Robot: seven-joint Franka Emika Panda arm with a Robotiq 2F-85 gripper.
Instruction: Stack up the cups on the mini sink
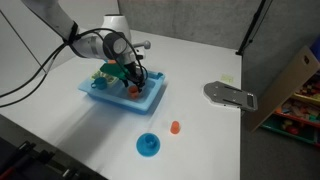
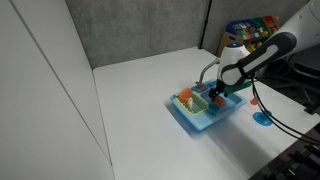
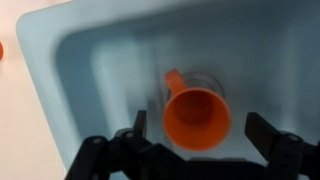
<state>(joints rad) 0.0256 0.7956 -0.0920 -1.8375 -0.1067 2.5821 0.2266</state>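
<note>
In the wrist view an orange-red toy cup [image 3: 197, 118] with a small handle stands upright in the basin of the light blue mini sink [image 3: 90, 60]. My gripper [image 3: 202, 130] is open, one finger on each side of this cup with a gap on both sides. In both exterior views the gripper [image 1: 131, 76] [image 2: 216, 93] is low over the sink [image 1: 150, 101] [image 2: 190, 119]. A second orange-red cup [image 1: 175, 127] stands on the white table beside the sink. Orange items [image 2: 186, 99] show at one end of the sink.
A round blue plate [image 1: 148, 145] [image 2: 262, 118] lies on the table near the loose cup. A flat grey metal plate [image 1: 230, 95] lies farther off by the table edge. A cardboard box with colourful items [image 1: 295, 95] stands beyond it. Grey panels back the table.
</note>
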